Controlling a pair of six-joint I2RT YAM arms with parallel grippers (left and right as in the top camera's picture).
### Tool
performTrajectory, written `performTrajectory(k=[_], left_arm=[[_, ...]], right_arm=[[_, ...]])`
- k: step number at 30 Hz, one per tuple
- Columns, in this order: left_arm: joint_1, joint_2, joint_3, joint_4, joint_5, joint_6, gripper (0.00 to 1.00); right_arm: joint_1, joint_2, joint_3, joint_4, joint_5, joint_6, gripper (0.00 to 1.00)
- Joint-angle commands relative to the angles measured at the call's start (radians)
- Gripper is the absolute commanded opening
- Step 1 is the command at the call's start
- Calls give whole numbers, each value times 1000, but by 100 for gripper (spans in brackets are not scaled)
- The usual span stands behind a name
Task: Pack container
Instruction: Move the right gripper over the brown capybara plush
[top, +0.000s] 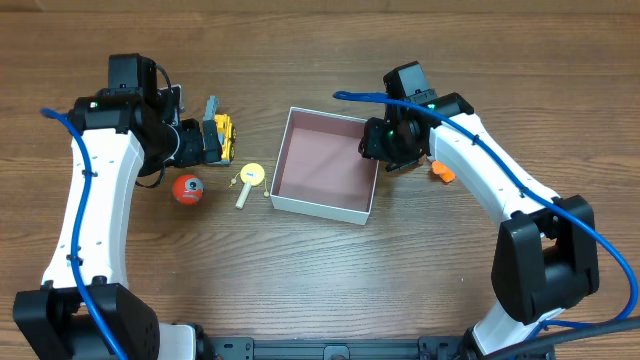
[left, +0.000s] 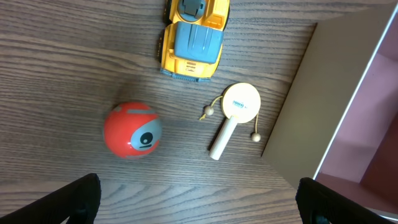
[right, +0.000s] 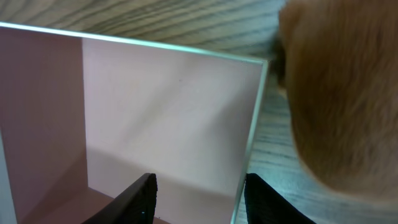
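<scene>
1. The container (top: 320, 165) is sitting near the middle of the table (top: 300, 290), with its pink bottom facing up.
2. The left pincer (left: 199, 185) is hanging over the toys to the left of the container. Its two fingers (left: 81, 199) are standing wide apart and are holding nothing.
3. Below it, a yellow truck (left: 193, 37), a red ball (left: 132, 129) and a little yellow drum on a stick (left: 233, 115) are lying on the table, each apart from the others. The drum is lying just beside the container's left wall, not touching it.
4. The right pincer (right: 199, 182) is hanging over the right wall of the container. It is standing partly open and is holding nothing. One finger is pointing down inside the box, and the other is sitting right by the thin white edge.
5. An orange thing (top: 441, 172) is lying on the table just outside that wall, near the right pincer. It is looking too blurry to tell what it is.
</scene>
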Motion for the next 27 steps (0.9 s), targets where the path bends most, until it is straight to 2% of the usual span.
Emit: performTrajectory(k=[1,6,10,14,16,20,22,27], left_arm=[[5,4,23,-2,9,15,100],[5,4,23,-2,9,15,100],[5,4,23,-2,9,15,100],[5,4,23,-2,9,15,100],[5,4,23,-2,9,15,100],[5,4,23,-2,9,15,100],[5,4,23,-2,9,15,100],[5,4,23,-2,9,15,100]], right_arm=[[0,4,-5,29,-26,-106,49],[-1,4,-5,62,-39,-183,54],[-1,4,-5,78,-90,-247,62],[-1,4,-5,86,-95,-289,79],[-1,4,-5,85,-98,-336,83],[-1,4,-5,77,-108,-405,88],[-1,4,-5,72,-147,-446,94],[-1,4,-5,72,-203,-482,97]])
